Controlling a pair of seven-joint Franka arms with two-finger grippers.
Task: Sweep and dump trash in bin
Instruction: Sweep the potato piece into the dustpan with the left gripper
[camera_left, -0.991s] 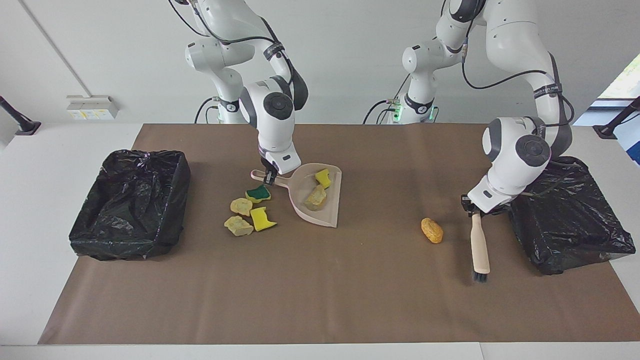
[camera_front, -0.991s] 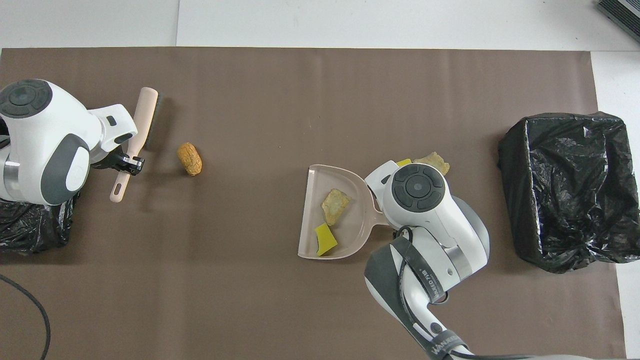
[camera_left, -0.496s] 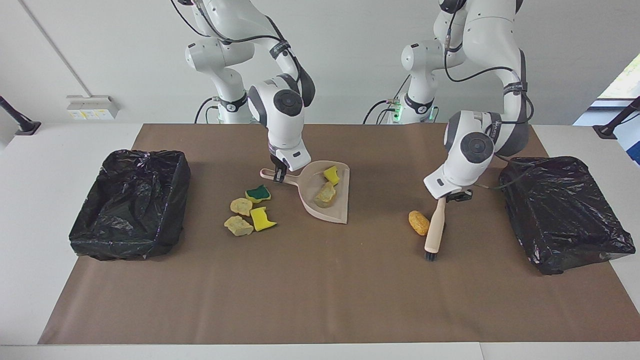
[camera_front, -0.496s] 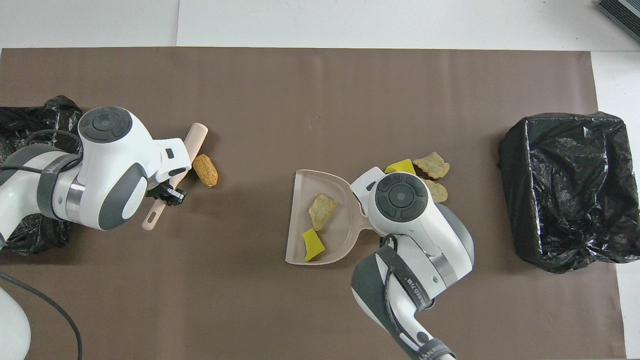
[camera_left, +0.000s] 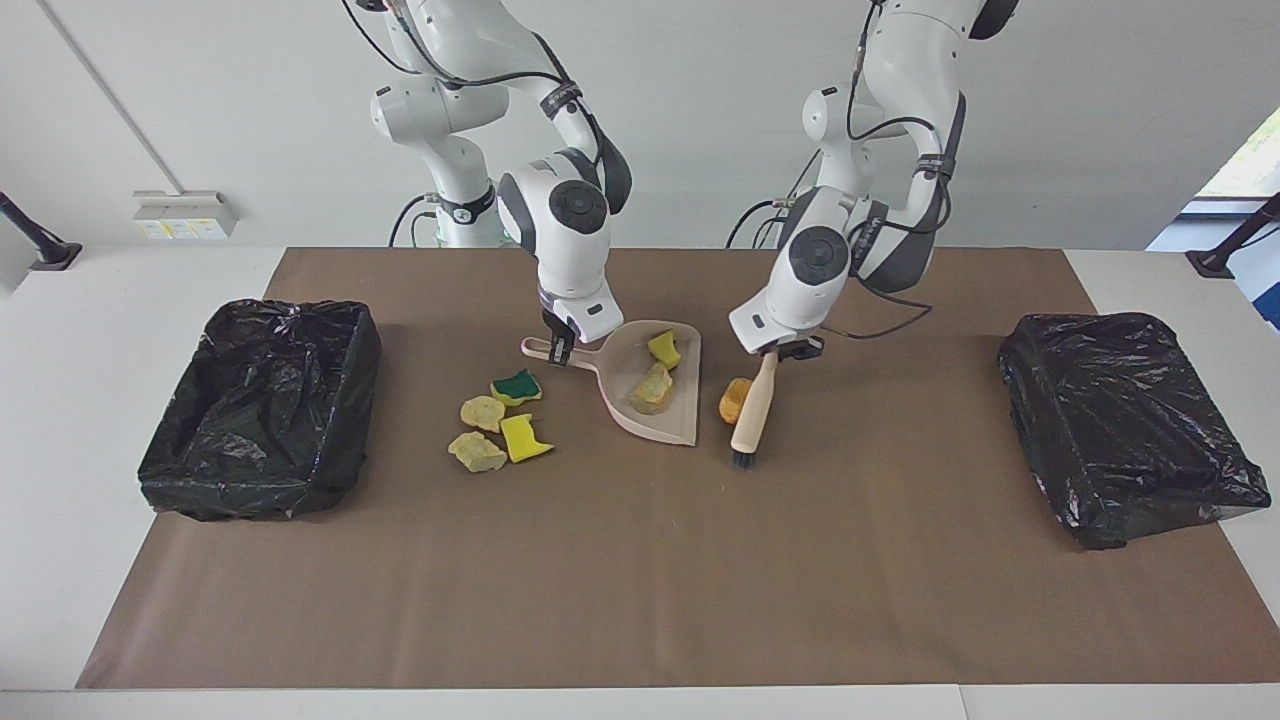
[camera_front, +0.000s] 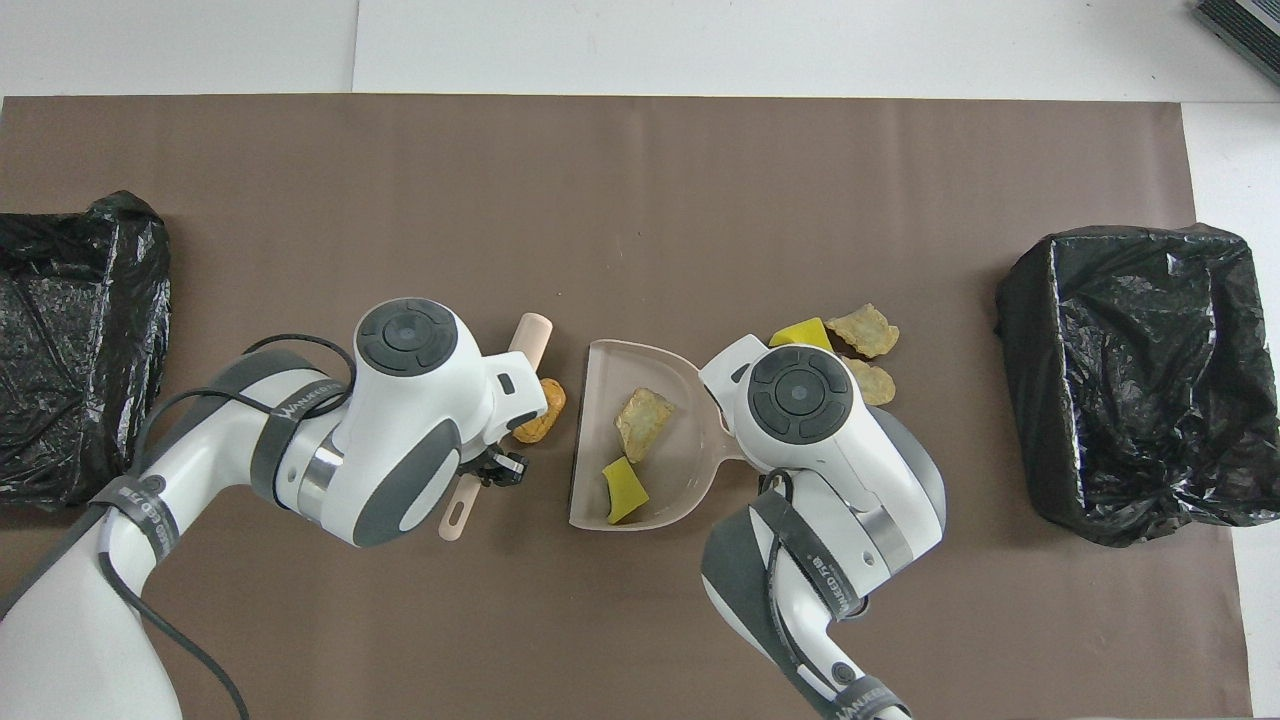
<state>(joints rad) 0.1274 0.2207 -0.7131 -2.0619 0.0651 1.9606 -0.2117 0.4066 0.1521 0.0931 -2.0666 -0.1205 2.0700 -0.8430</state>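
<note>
My right gripper (camera_left: 558, 348) is shut on the handle of the pale pink dustpan (camera_left: 667, 422), which rests on the brown mat and also shows from overhead (camera_front: 682, 470). A yellow sponge piece (camera_left: 663, 349) and a tan chunk (camera_left: 651, 388) lie in the pan. My left gripper (camera_left: 785, 350) is shut on the beige-handled brush (camera_left: 753, 405), whose bristles touch the mat. A golden-brown chunk (camera_left: 734, 400) sits between the brush and the pan's open edge. A green-topped sponge (camera_left: 516, 387), a yellow sponge (camera_left: 524, 437) and two tan chunks (camera_left: 482, 411) lie loose beside the pan, toward the right arm's end.
A black-bagged bin (camera_left: 250, 480) stands at the right arm's end of the table. A second black-bagged bin (camera_left: 1125, 430) stands at the left arm's end. The brown mat (camera_left: 640, 580) covers the table.
My left gripper has swept the brush across the mat from beside its bin, pushing the golden-brown chunk up to the pan's open edge. My right gripper shifted the dustpan slightly toward it.
</note>
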